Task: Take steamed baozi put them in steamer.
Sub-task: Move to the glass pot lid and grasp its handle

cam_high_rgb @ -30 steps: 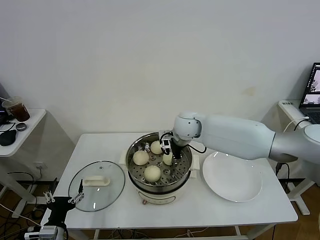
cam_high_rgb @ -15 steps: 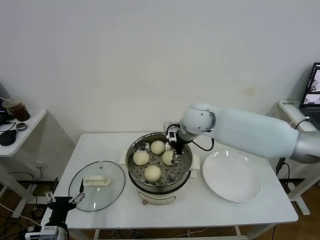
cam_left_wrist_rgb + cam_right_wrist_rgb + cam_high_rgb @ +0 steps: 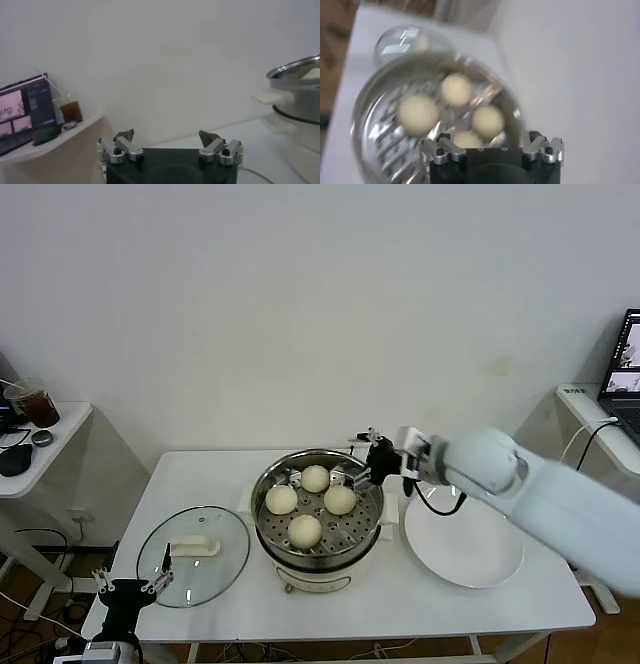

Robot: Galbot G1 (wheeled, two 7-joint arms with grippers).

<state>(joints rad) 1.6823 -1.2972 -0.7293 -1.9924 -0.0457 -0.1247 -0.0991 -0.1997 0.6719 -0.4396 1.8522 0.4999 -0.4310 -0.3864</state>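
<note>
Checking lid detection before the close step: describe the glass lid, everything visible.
The glass lid is round, clear glass with a thin metal rim and a cream-white bar handle at its centre. It lies flat, handle up, on the white table, left of the steamer and apart from it. Nothing rests on it; no gripper touches it.

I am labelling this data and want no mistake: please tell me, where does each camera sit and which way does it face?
Head view: on the robot's head, looking forward and down at the table, the steamer, four baozi; right gripper open beside the rim, left gripper low.
Left wrist view: behind the open left gripper, facing the wall; steamer at the edge.
Right wrist view: behind the open right gripper, looking down at the baozi.
Shared: steamer.
</note>
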